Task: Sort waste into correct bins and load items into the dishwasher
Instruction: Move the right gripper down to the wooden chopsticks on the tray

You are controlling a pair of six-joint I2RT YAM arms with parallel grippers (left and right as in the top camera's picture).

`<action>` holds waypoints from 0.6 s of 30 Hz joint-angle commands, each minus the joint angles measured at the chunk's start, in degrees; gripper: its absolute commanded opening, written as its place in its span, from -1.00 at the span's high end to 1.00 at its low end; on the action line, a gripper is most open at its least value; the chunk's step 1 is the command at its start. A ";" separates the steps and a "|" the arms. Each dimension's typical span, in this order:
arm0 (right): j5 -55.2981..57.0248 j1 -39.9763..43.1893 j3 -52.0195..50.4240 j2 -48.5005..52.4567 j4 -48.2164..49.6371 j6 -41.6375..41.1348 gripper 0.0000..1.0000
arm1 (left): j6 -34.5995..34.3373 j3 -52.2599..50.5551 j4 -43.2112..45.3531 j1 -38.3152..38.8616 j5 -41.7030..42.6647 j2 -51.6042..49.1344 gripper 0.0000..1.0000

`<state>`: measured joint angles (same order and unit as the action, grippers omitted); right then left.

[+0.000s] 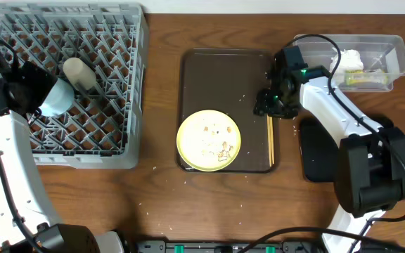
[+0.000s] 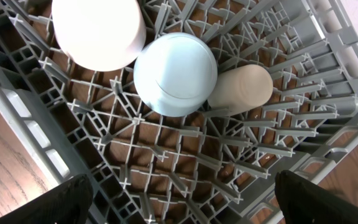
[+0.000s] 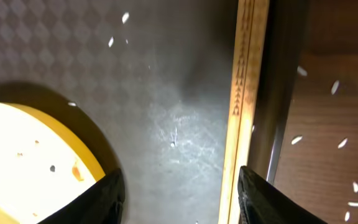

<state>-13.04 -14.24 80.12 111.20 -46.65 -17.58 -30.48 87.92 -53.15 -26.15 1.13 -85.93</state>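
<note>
Right claw [image 3: 180,202] hovers with chopsticks [image 3: 246,74] lying just inside one finger.

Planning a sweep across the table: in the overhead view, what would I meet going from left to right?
Left to right: grey dish rack → pale yellow plate → wooden chopsticks → clear plastic tub.

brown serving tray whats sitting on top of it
On the brown serving tray: a pale yellow plate, front left; wooden chopsticks along the right edge; scattered rice scraps. The right gripper hovers over the back right corner, hiding whatever lies beneath.
</note>
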 commanded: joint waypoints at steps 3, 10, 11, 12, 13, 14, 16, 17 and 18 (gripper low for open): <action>3.65 -1.92 1.51 2.05 -0.15 -1.66 -0.13 | -0.26 0.59 -0.17 -0.13 -0.31 -0.22 -0.91; 10.36 -2.91 11.69 7.17 -12.55 -0.48 -0.22 | -0.26 0.59 -0.20 -0.13 -0.31 -0.22 -0.91; 10.75 -3.04 13.51 7.65 -13.97 0.09 -0.24 | -0.26 0.59 -0.20 -0.13 -0.31 -0.22 -0.91; 10.64 -3.23 15.56 8.26 -15.30 0.81 -0.25 | -0.26 0.59 -0.17 -0.13 -0.31 -0.22 -0.91; 10.60 -3.39 17.07 8.79 -16.20 1.03 -0.28 | -0.26 0.59 -0.17 -0.13 -0.31 -0.22 -0.91; 10.60 -3.63 18.45 9.22 -17.05 1.55 -0.29 | -0.26 0.59 -0.17 -0.13 -0.31 -0.22 -0.91; 10.67 -4.02 20.24 10.47 -18.21 2.38 -0.29 | -0.26 0.59 -0.17 -0.13 -0.31 -0.22 -0.91; 10.73 -4.13 20.52 11.13 -18.49 2.58 -0.29 | -0.26 0.59 -0.20 -0.13 -0.31 -0.22 -0.91; 10.69 -4.11 20.55 12.00 -18.78 2.64 -0.29 | -0.26 0.59 -0.17 -0.13 -0.31 -0.22 -0.91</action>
<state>-3.66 -16.91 99.11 120.20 -64.60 -16.84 -30.48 87.92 -53.17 -26.15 1.13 -85.93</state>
